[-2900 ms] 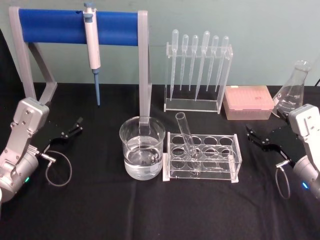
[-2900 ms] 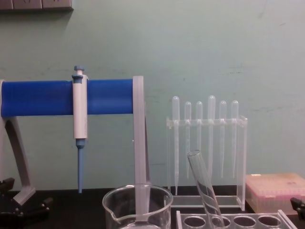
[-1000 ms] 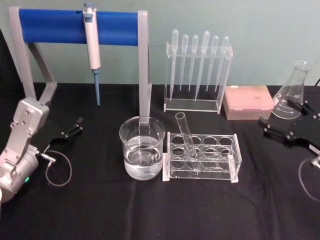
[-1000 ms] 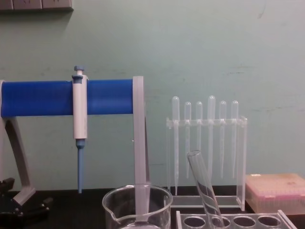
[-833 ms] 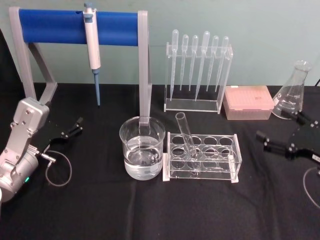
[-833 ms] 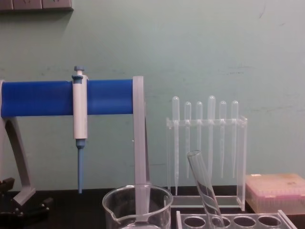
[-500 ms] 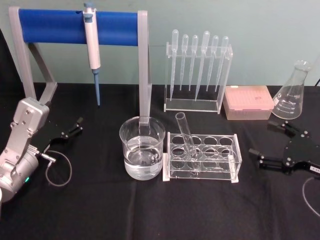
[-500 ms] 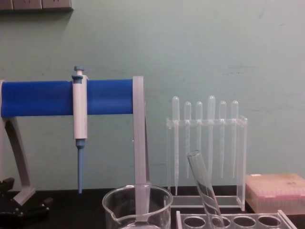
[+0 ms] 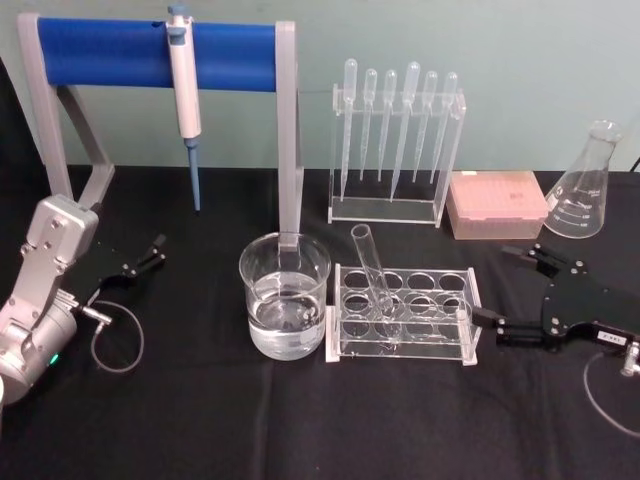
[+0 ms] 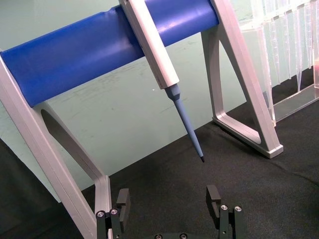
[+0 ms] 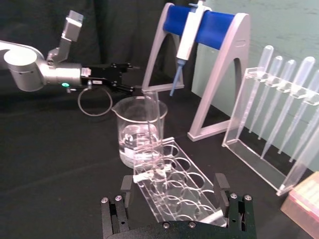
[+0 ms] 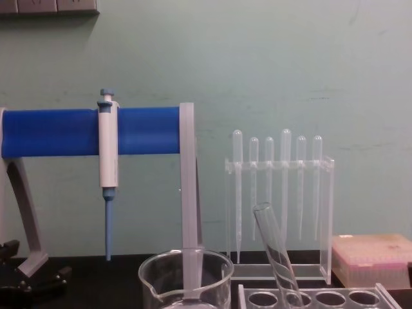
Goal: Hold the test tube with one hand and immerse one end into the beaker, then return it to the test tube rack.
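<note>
The test tube (image 9: 372, 272) (image 12: 275, 250) leans in the second hole from the left of a clear tube rack (image 9: 456, 334), its open rim tilted up and back. Just left of the rack stands the beaker (image 9: 285, 297) (image 11: 133, 130) (image 12: 185, 283), partly filled with clear liquid. My right gripper (image 9: 497, 285) (image 11: 173, 186) is open, well above the table at the rack's right end, pointing along the rack with nothing between its fingers. My left gripper (image 9: 150, 255) (image 10: 168, 196) rests open near the left side of the table, far from the tube.
A blue-barred stand (image 9: 150, 52) holding a pipettor (image 9: 184, 85) rises behind the beaker. A pipette rack (image 9: 395, 130), a pink tip box (image 9: 497, 205) and a conical flask (image 9: 585, 185) stand along the back right. Black cloth covers the table.
My right gripper has swung in from the right edge, leftward and toward me, to the rack's right end. The left arm, tube and beaker have not moved.
</note>
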